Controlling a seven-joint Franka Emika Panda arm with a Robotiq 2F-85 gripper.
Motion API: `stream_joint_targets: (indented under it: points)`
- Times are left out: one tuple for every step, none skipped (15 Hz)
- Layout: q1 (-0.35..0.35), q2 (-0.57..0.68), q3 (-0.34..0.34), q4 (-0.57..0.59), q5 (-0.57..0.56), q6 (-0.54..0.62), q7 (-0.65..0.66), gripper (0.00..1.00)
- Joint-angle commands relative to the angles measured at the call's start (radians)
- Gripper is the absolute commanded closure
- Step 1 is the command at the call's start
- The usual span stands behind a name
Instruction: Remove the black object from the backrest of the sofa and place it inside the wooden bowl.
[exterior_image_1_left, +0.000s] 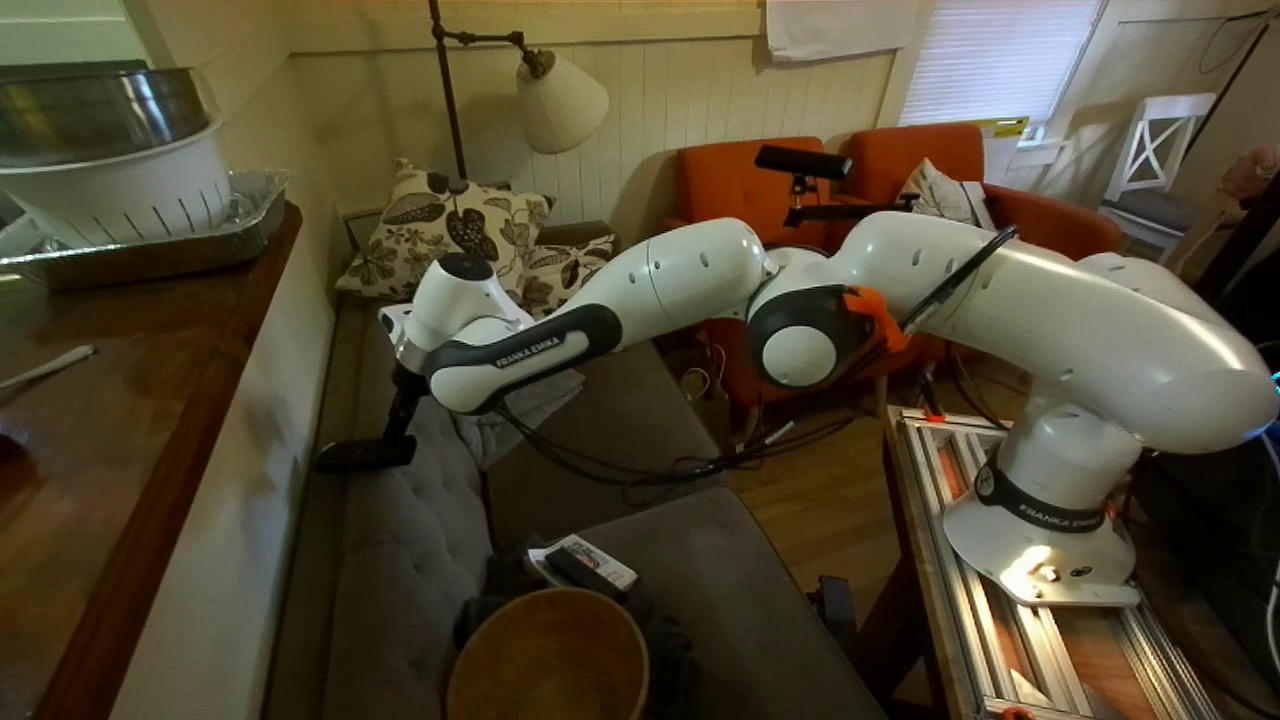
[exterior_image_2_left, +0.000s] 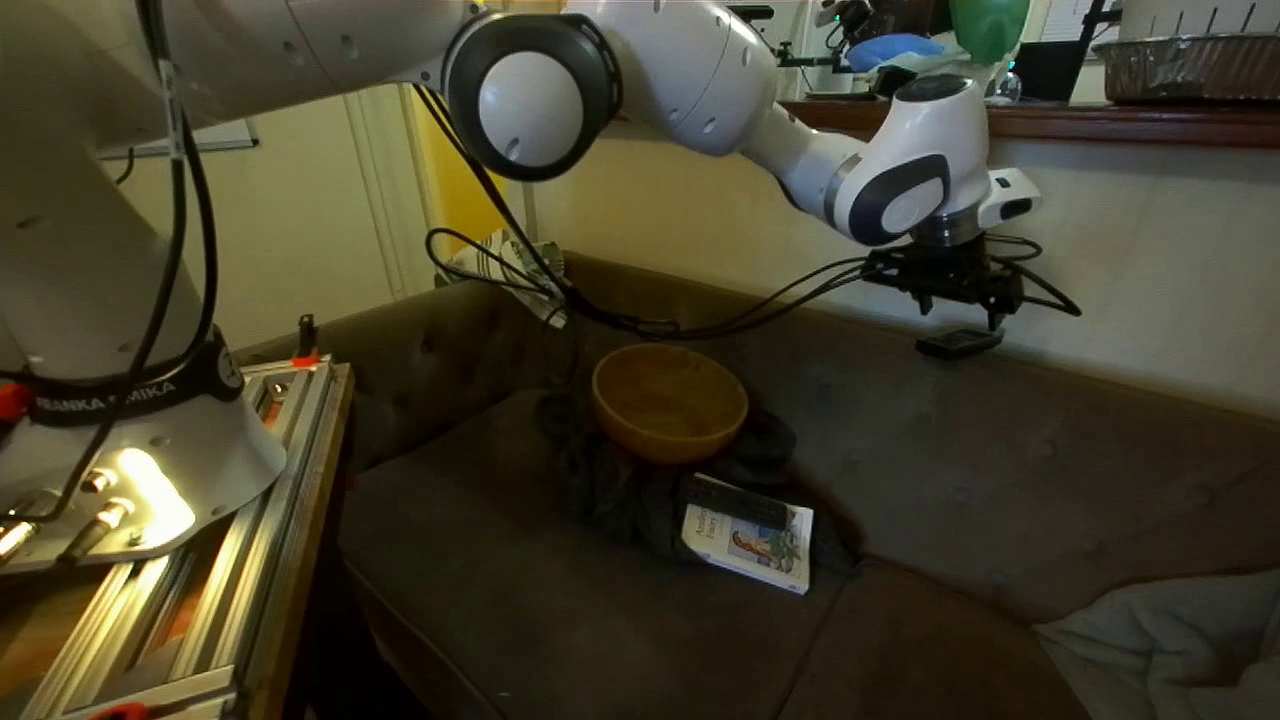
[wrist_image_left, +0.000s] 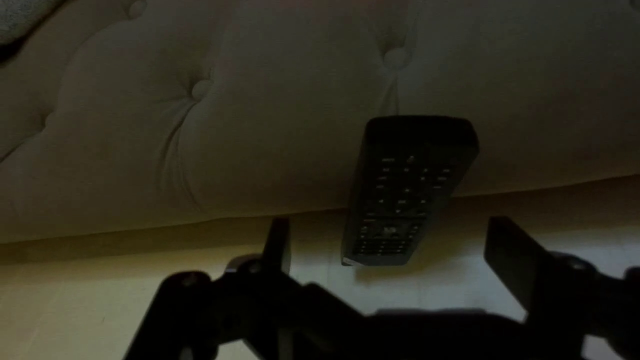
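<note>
The black object (exterior_image_2_left: 958, 344) is a flat black remote with small buttons. It lies on the top edge of the backrest (exterior_image_2_left: 900, 430) of the grey-brown sofa (exterior_image_2_left: 560, 610), beside the wall, and also shows in an exterior view (exterior_image_1_left: 348, 457). In the wrist view, the remote (wrist_image_left: 402, 195) extends from the tufted cushion past the backrest's edge. My gripper (exterior_image_2_left: 960, 312) is open and just above the remote. In the wrist view, its fingers (wrist_image_left: 387, 232) stand on either side of the remote's near end, apart from it. The wooden bowl (exterior_image_2_left: 670, 445) stands on the seat and looks empty in both exterior views.
A white book (exterior_image_2_left: 765, 560) with a dark oblong thing on it lies before the bowl, on dark cloth (exterior_image_2_left: 610, 475). A wall (exterior_image_2_left: 1140, 260) and a wooden counter (exterior_image_1_left: 130, 400) run behind the backrest. Patterned cushions (exterior_image_1_left: 460, 225) and a lamp (exterior_image_1_left: 562, 100) stand at the sofa's far end.
</note>
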Motion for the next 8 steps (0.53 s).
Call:
stream_joint_targets:
  points:
    - [0.01, 0.088, -0.004, 0.095, -0.02, 0.077, 0.011, 0.0]
    - [0.011, 0.102, 0.004, 0.108, -0.018, 0.092, 0.003, 0.0]
    - [0.012, 0.113, 0.014, 0.119, -0.017, 0.1, -0.01, 0.0]
    - [0.014, 0.122, 0.017, 0.129, -0.018, 0.107, -0.015, 0.0]
    - [0.02, 0.12, 0.011, 0.124, -0.006, 0.114, -0.026, 0.0]
    - [0.022, 0.126, 0.015, 0.131, -0.005, 0.114, -0.036, 0.0]
    - [0.023, 0.13, 0.02, 0.137, -0.002, 0.106, -0.045, 0.0]
    - [0.026, 0.133, 0.018, 0.14, -0.003, 0.1, -0.045, 0.0]
